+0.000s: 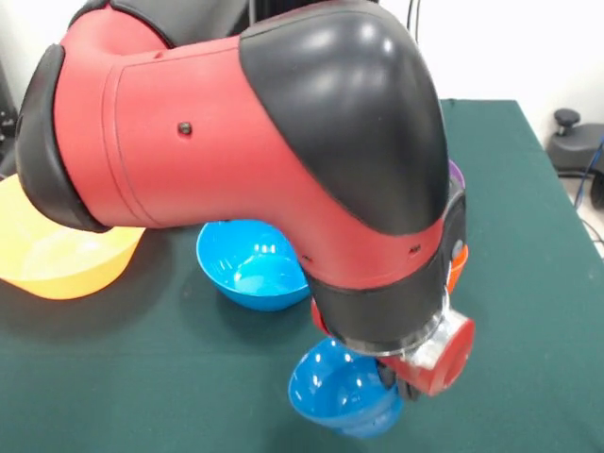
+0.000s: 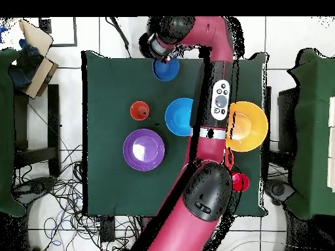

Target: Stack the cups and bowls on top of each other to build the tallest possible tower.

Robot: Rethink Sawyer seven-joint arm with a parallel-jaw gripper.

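Note:
My gripper (image 1: 400, 384) is near the table's front edge, with its dark fingers on the left rim of the small blue bowl (image 1: 340, 389). The bowl hangs tilted with its opening up and to the right. In the overhead view the gripper (image 2: 163, 57) and this bowl (image 2: 166, 69) sit at the table's far edge. The medium blue bowl (image 1: 253, 264) (image 2: 178, 116) stands upright mid-table. The large yellow-orange bowl (image 1: 57, 257) (image 2: 248, 126) is at one side. The wide purple bowl (image 2: 143, 149) and an orange-red cup (image 2: 139, 110) stand apart. No tower shows.
My arm (image 1: 283, 142) fills most of the front view and hides the purple bowl and the cup, apart from slivers at its right edge. A small red round thing (image 2: 239, 182) lies beside the arm near the robot's base. Cardboard boxes (image 2: 36, 55) stand off the table.

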